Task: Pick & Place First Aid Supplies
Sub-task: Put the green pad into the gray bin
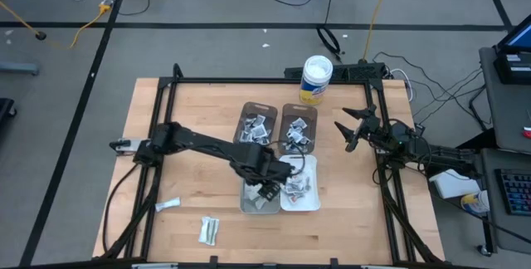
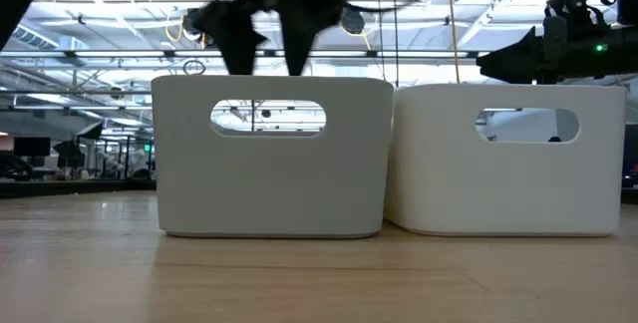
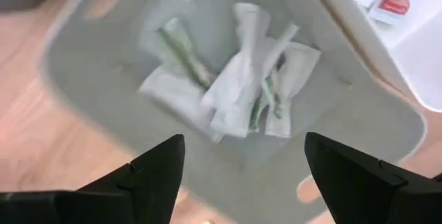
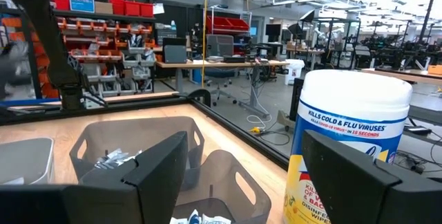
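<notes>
- High view: the left gripper (image 1: pixel 267 188) hangs over the grey bin (image 1: pixel 259 206) at the table's (image 1: pixel 166 144) near middle; its fingers stand wide and hold nothing
- Left wrist view: the two fingers (image 3: pixel 155 172) spread apart above that bin's floor, where a small heap of pale packets (image 3: pixel 238 89) with green marks lies loose, apart from the fingers
- More packets lie in the white bin (image 1: pixel 303 201) just right of the grey one; its corner, with a red-marked packet (image 3: pixel 396 1), shows in the left wrist view
- Two brown bins (image 1: pixel 257 124) farther back, side by side, also hold packets; the right wrist view shows some in the nearer brown bin (image 4: pixel 138 148)
- On the bare table near the front edge lie a pale strip (image 1: pixel 168 206) and a pair of packets (image 1: pixel 210 230), well apart from the bins
- The right gripper (image 1: pixel 353 129) waits by the table's right edge, near the tub (image 1: pixel 316 79), fingers wide and empty
- Low view: the grey bin (image 2: pixel 271 156) and white bin (image 2: pixel 508 159) stand touching, the left gripper (image 2: pixel 264 24) dark above the grey one
</notes>
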You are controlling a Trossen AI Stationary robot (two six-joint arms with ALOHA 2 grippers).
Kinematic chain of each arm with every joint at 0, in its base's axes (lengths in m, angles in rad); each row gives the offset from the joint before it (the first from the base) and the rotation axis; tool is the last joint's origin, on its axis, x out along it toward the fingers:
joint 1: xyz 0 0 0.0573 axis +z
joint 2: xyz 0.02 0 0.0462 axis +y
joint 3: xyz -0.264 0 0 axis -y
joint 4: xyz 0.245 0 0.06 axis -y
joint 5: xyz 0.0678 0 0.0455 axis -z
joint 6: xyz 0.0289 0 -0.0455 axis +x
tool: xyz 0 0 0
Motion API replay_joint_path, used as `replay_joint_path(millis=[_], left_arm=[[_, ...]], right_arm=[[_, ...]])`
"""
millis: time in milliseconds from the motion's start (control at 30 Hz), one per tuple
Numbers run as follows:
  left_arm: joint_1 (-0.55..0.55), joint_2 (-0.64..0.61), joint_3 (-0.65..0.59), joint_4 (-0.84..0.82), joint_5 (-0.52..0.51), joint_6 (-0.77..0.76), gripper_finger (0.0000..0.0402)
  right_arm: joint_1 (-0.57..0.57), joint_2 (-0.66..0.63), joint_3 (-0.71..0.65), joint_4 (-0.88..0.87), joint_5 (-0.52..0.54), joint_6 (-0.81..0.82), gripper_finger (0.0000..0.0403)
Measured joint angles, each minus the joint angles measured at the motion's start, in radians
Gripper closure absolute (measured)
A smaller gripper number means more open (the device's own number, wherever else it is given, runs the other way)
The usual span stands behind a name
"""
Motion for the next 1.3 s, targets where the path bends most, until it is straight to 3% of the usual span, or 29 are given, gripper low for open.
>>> replay_joint_path(millis=[367,600,800,1300], left_arm=[[-0.022,-0.305,-0.389,0.057,0.01,-0.362,0.0124],[-0.028,-0.445,-0.611,0.106,0.053,-0.51,0.0128],[-0.09,-0.455,-0.645,0.11,0.103,-0.607,0.0128],[-0.39,-0.443,-0.645,0.272,0.096,-1.002,0.0128]], right_arm=[[0.0,0.0,0.0,0.0,0.0,0.0,0.0124],[0.0,0.0,0.0,0.0,0.0,0.0,0.0124],[0.0,0.0,0.0,0.0,0.0,0.0,0.0124],[0.0,0.0,0.0,0.0,0.0,0.0,0.0124]])
